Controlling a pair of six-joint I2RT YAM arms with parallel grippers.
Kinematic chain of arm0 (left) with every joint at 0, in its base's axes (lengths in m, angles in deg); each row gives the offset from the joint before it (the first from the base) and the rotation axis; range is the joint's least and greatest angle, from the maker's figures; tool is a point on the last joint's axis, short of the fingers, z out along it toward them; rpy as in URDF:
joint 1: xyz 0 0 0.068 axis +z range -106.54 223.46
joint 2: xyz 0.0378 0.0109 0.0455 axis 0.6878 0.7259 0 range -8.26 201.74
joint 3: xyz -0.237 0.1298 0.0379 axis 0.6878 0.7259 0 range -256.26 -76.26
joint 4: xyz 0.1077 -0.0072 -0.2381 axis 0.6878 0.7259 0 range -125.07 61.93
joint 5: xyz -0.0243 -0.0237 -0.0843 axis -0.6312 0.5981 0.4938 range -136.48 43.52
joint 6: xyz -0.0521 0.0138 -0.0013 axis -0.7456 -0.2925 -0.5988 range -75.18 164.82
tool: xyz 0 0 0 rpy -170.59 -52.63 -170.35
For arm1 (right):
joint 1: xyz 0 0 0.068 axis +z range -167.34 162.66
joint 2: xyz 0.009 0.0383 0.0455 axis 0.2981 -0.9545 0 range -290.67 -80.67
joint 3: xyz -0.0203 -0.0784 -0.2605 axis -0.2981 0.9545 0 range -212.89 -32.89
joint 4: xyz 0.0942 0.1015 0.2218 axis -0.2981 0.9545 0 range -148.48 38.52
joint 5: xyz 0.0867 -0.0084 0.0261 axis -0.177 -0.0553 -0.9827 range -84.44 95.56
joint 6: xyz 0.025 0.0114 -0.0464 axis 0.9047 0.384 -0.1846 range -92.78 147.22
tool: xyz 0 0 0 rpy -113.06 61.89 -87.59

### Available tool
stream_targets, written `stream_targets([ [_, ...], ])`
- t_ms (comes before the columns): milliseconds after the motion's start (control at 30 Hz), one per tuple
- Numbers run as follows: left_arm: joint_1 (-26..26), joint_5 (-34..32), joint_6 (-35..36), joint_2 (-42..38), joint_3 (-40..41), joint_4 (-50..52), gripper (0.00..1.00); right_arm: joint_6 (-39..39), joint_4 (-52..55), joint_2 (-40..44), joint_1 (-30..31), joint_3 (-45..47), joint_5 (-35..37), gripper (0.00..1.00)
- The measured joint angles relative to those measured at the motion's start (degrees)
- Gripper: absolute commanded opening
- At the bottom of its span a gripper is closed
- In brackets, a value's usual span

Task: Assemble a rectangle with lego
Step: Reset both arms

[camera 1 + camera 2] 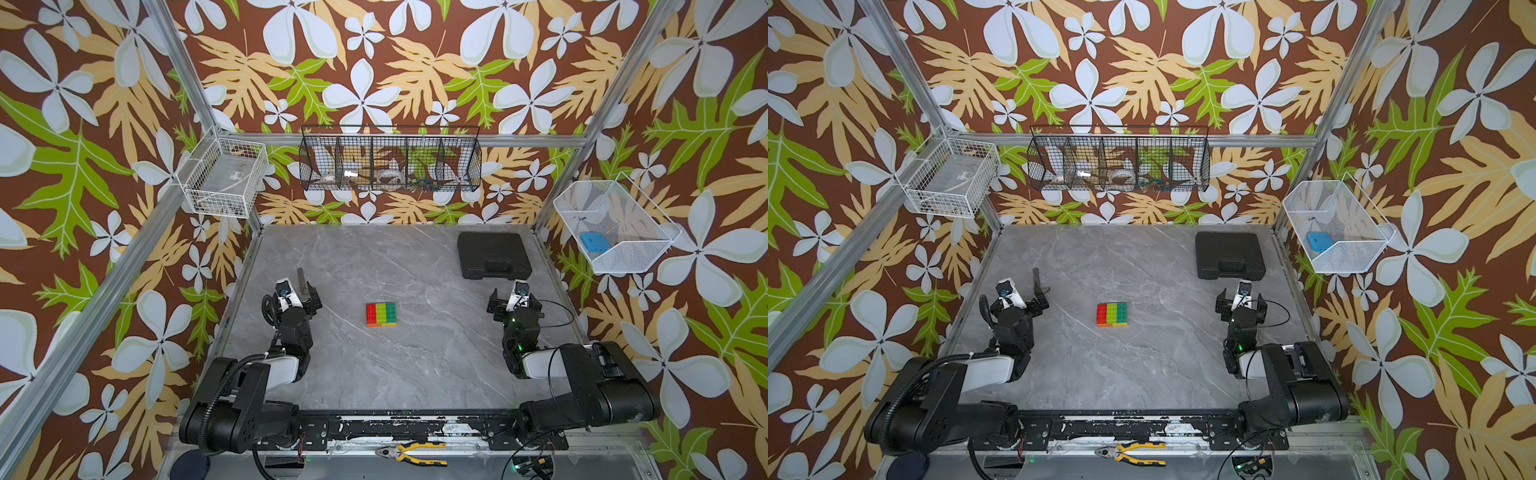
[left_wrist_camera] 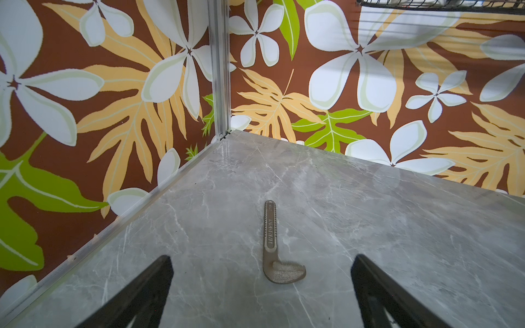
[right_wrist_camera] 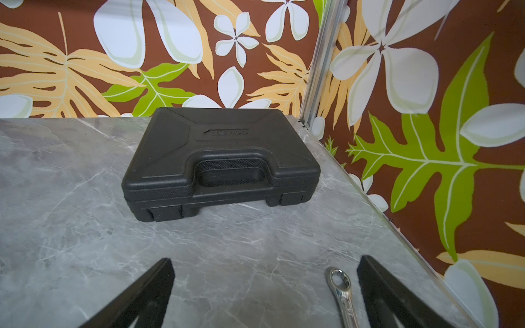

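The rectangle (image 1: 380,314), a small flat studded block of joined plastic bricks, is lying near the middle of the grey marbled surface (image 1: 415,365). It is showing red, lime and dark green stripes over an orange and yellow layer. In both top views it is sitting well apart from both arms, and the build is looking complete.

It is probably going to handle as a light, stiff, rather slick piece. Pinching across its straight outer sides seems safest, since tugging at one stripe risks splitting a joint.

The left claw (image 2: 262,257) is standing spread and empty, with a brown hooked metal tool (image 2: 270,241) lying just ahead of it. The right claw (image 3: 266,258) is likewise spread and gripping nothing. It is facing a black moulded plastic case (image 3: 221,162), and a chrome spanner (image 3: 341,286) is lying beside one finger.

Floral-papered walls carrying wire baskets (image 1: 390,160) are enclosing the surface.
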Motion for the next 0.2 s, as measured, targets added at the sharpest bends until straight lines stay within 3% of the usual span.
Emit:
stream_targets([
  [200, 0.4, 0.6, 0.0, 0.9, -2.9, 2.7, 1.00, 0.0, 0.0, 0.0, 0.0, 0.0, 0.0, 0.99],
])
